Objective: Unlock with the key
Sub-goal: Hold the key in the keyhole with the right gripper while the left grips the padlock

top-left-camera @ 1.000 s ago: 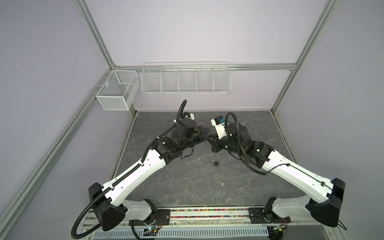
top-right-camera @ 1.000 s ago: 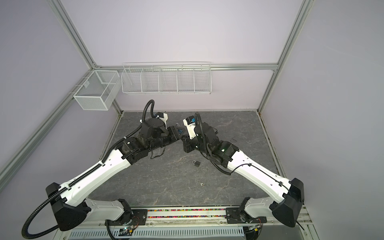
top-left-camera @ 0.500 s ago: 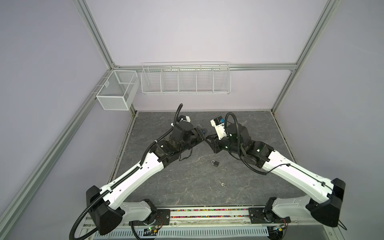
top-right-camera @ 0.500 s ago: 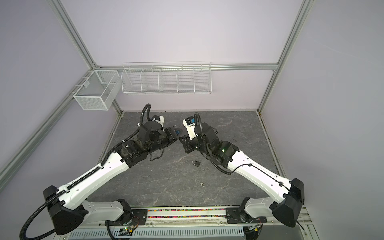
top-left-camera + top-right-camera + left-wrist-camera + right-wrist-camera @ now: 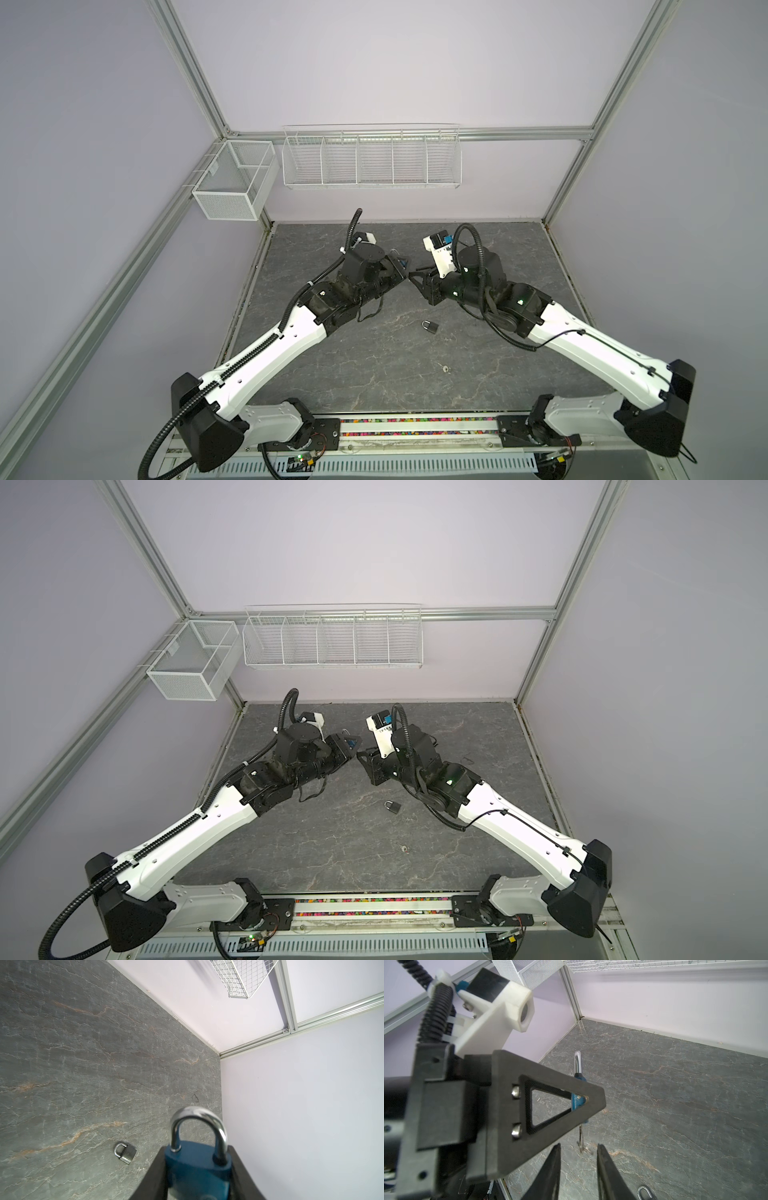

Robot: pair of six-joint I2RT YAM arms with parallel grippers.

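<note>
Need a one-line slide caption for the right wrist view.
Left gripper holds the blue padlock, key protruding from its base between the open jaws of the right gripper.

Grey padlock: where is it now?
The grey padlock lies on the table, near the middle in a top view, between the right gripper and the base rail.

I can read no lettering anywhere; the small print on my right wrist camera mount (image 5: 383,732) is too tiny.
</note>
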